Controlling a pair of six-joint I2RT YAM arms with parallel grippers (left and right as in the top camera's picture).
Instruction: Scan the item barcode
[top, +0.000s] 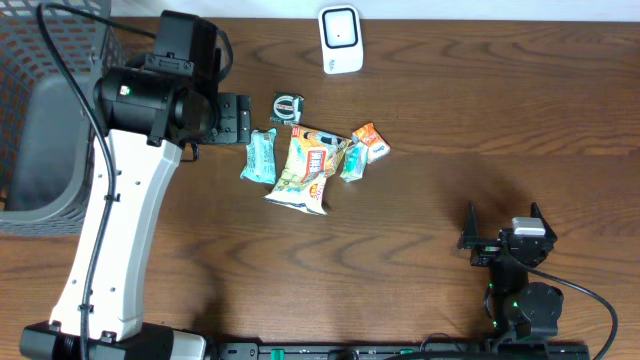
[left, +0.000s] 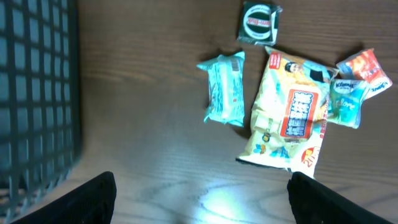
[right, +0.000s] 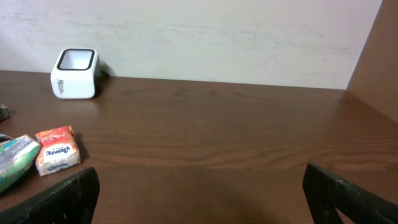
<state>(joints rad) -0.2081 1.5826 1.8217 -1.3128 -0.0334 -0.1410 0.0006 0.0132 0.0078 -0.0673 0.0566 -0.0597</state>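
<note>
Dark wood surface (top: 450, 120) carries everything. Nearest, the right end effector (top: 503, 220) sits at the near edge, fingers wide apart and empty, well apart from the items. Further in, the left end effector (left: 202, 186) hovers with fingers apart, holding nothing. The teal pack (left: 225, 89) lies just ahead of it, beside the yellow snack bag (left: 287, 118). Picking an item looks like the step in hand. The next move calls for lowering onto the teal pack, closing, then presenting its barcode to the white scanner (top: 340, 40) at the far edge.
</note>
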